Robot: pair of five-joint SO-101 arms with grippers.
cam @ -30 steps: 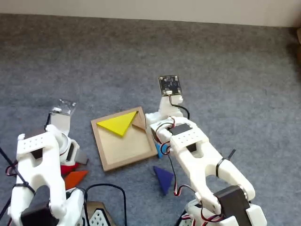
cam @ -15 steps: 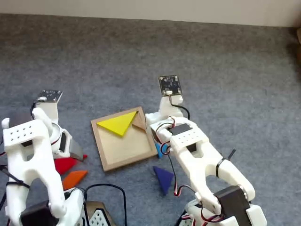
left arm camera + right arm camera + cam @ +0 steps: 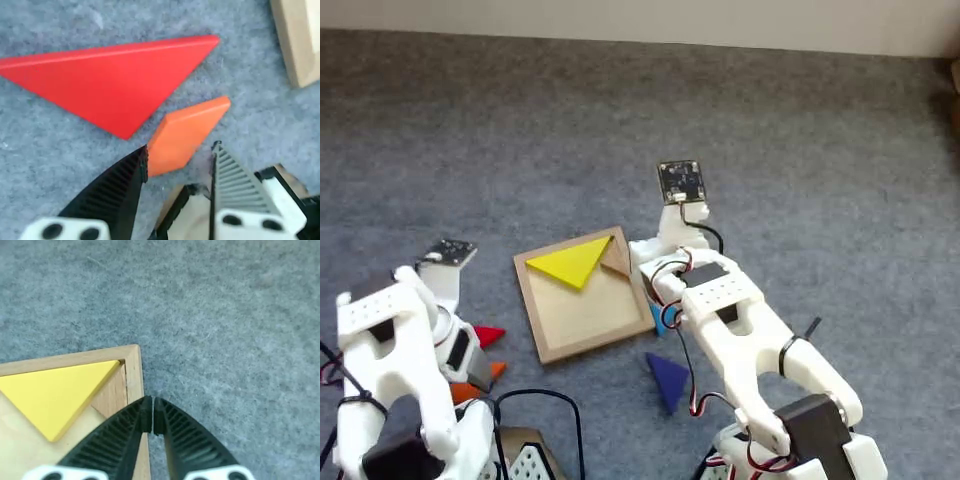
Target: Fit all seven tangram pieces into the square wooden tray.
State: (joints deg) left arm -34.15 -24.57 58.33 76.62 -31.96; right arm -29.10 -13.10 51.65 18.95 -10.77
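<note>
The left hand (image 3: 180, 149) hangs about half open and empty low over the orange wooden parallelogram (image 3: 187, 134), 1 finger at the piece's near corner. The big red wooden triangle (image 3: 110, 80) lies just beside it on the grey carpet (image 3: 800, 180). I'd say it should centre itself, come straight down and pinch the 2 long edges, keeping off the red corner. The right hand (image 3: 152, 406) sits closed on nothing at a corner of the square wooden tray (image 3: 582, 312), which holds a yellow triangle (image 3: 570, 262).
</note>
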